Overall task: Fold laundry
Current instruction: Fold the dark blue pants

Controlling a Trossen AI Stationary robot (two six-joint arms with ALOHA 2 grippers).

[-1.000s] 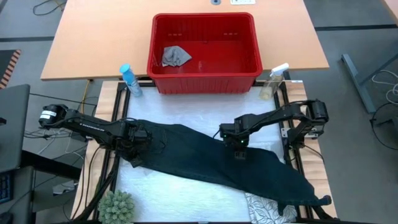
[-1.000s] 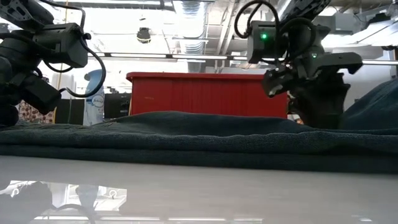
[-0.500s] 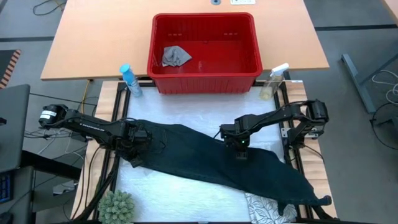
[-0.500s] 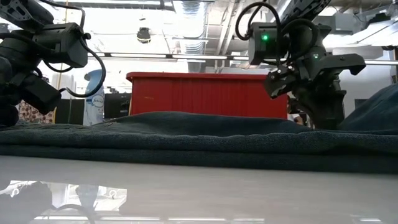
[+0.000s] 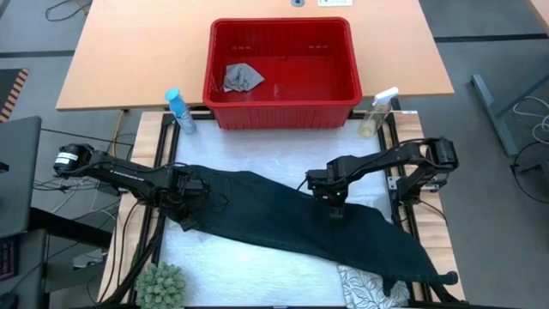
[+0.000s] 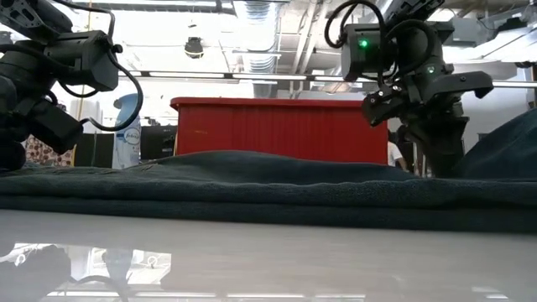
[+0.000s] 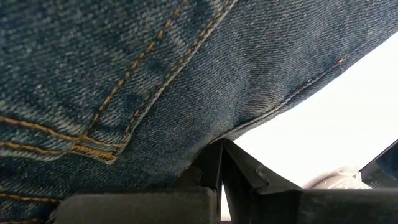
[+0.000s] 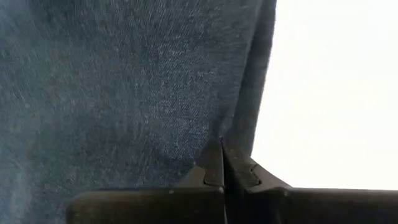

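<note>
The dark denim jeans [image 5: 292, 219] lie spread aslant on the white table top, from the left side to the near right corner. My left gripper [image 5: 187, 199] is shut at their left end, where orange seams [image 7: 118, 93] show. My right gripper [image 5: 335, 204] is shut at their far edge, about midway along. A white cloth with grey leaf print [image 5: 367, 287] lies at the near right, partly under the jeans' leg end. A small grey cloth [image 5: 242, 77] rests on the floor of the red basket [image 5: 343, 94]. My left gripper pinches the jeans' edge [image 7: 211, 134] at their left end between its two fingers, coming in low from the table's left side. That end lies on the table. My right gripper pinches the far edge of the jeans [image 8: 239, 134] about halfway along. Its fingers [image 6: 440, 159] point down from above, and the denim there lies on the table.
The red basket stands on the wooden table beyond the far edge. A blue spray bottle [image 5: 178, 110] stands at the far left and a clear one [image 5: 377, 112] at the far right. A small green plant [image 5: 161, 285] sits at the near left corner.
My right gripper has shut on the jeans' far edge; its fingers, spread a second ago, now stand together. The jeans lie as before.
</note>
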